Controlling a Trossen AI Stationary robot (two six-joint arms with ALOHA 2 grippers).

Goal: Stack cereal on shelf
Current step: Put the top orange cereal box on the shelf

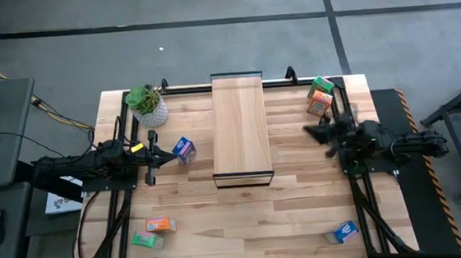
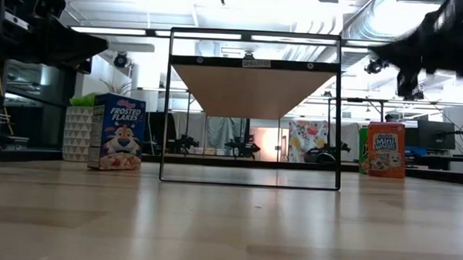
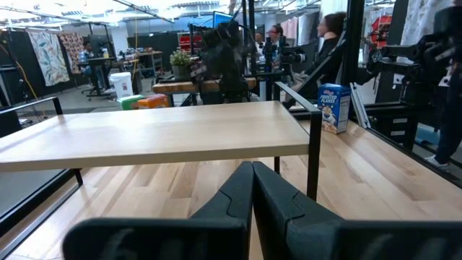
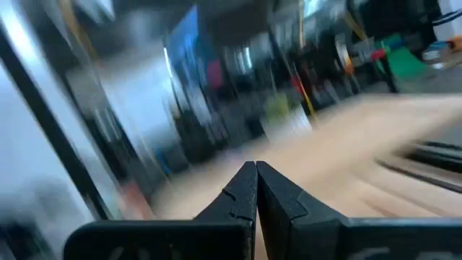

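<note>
Closest to me, the left gripper (image 3: 253,189) is pointing its pressed-together, empty fingers at the long light-wood shelf on its black frame (image 1: 239,127), nothing stacked yet. I am keeping the right gripper (image 1: 323,130) closed too, near 2 cereal boxes (image 1: 319,97); the blue box (image 1: 184,150) is standing beside the left one.

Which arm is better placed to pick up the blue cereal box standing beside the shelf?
Probably the left. Its gripper, shut and empty, sits just beside the blue cardboard cereal box; the right gripper is on the other side of the light-wood shelf.

right wrist view motion-blurred throughout, green box (image 2: 362,150) mostly hidden behind orange box (image 2: 386,150)
</note>
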